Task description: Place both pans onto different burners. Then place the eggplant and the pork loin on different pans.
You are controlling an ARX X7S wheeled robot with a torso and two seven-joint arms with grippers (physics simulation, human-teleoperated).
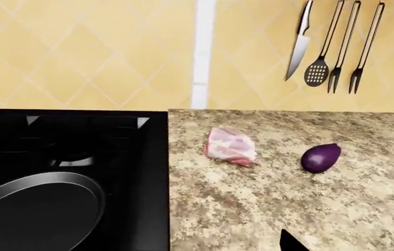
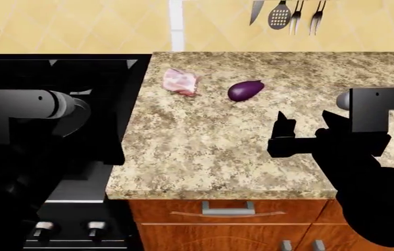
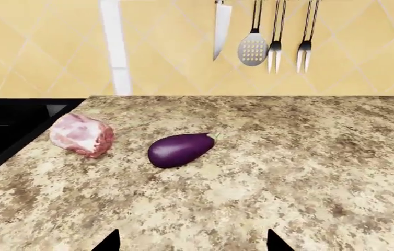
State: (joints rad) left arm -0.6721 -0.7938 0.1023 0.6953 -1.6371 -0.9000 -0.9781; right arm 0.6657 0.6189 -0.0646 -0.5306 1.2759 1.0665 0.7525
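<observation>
Food transfer appears to be the step in hand. 1 pan (image 1: 36, 212) sits on the stove (image 1: 134, 172); the second pan is not discernible. The eggplant (image 2: 245, 90) and the pork loin (image 2: 181, 81) lie apart on the counter (image 2: 204, 151). The right gripper (image 2: 303, 129) hovers over the counter short of the eggplant, jaws parted, empty; next it must advance and descend. The left gripper's state cannot be determined.

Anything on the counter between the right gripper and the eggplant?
Nothing visible. Only bare granite counter lies between the right gripper and the eggplant. The pork loin sits off to the stove side, apart from the eggplant.
</observation>
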